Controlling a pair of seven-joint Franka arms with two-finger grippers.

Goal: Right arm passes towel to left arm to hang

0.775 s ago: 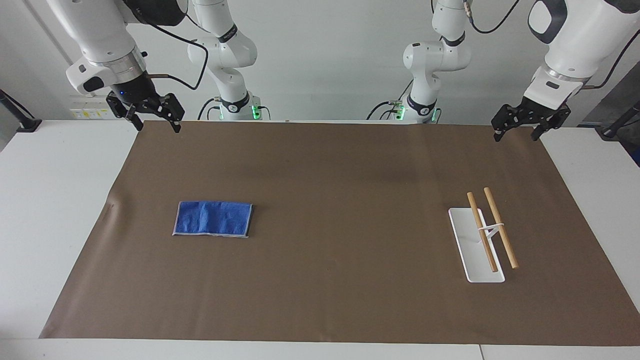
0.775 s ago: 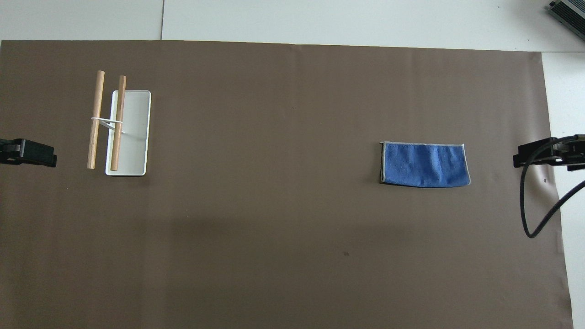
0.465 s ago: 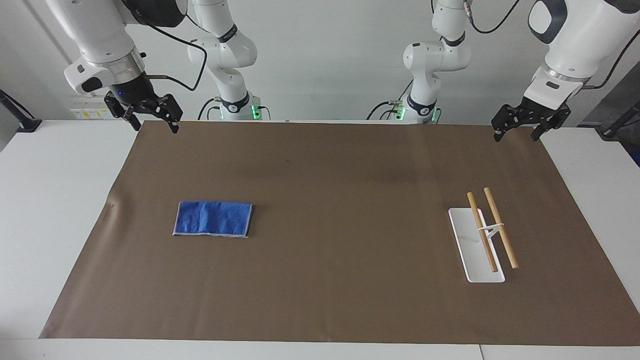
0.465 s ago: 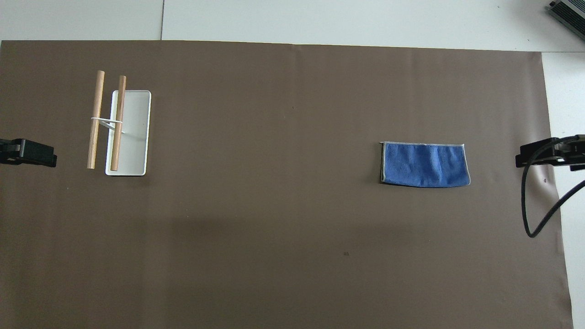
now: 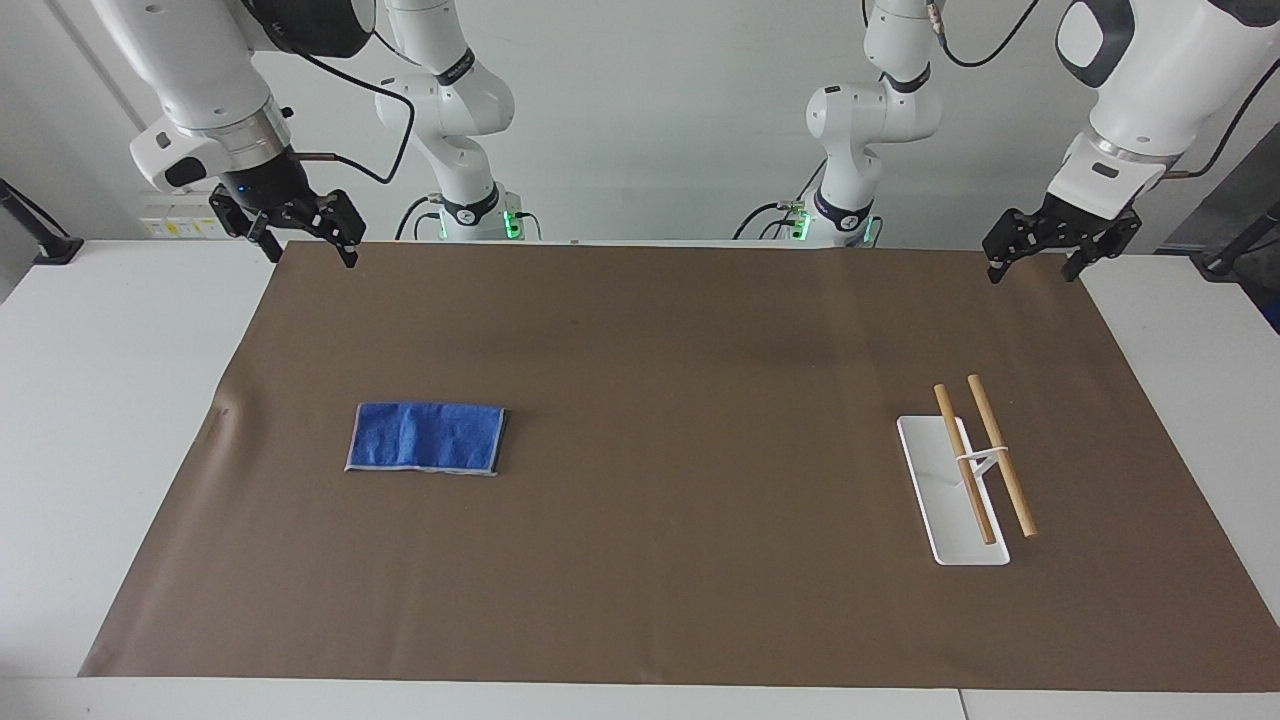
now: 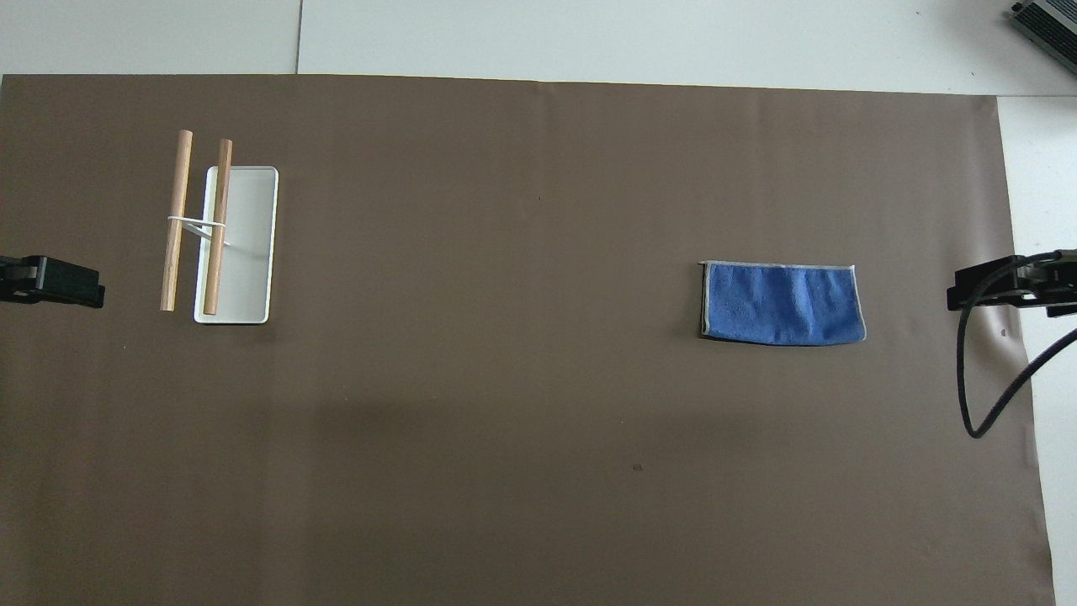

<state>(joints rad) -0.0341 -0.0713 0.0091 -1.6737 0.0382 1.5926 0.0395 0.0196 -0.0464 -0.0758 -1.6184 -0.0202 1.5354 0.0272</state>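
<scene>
Towel (image 5: pixel 427 437) lies flat, well apart from both grippers' wide-spread fingers (image 5: pixel 347 252).

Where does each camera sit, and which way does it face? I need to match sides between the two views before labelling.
Facing view: high across the table, facing the robots; both arms show, right gripper and left gripper open over the brown mat's corners.
Overhead view: above the robots' end, looking steeply down; only the grippers' tips show at its edges.
Shared: blue towel lying flat, towel rack, half a turn apart.
</scene>
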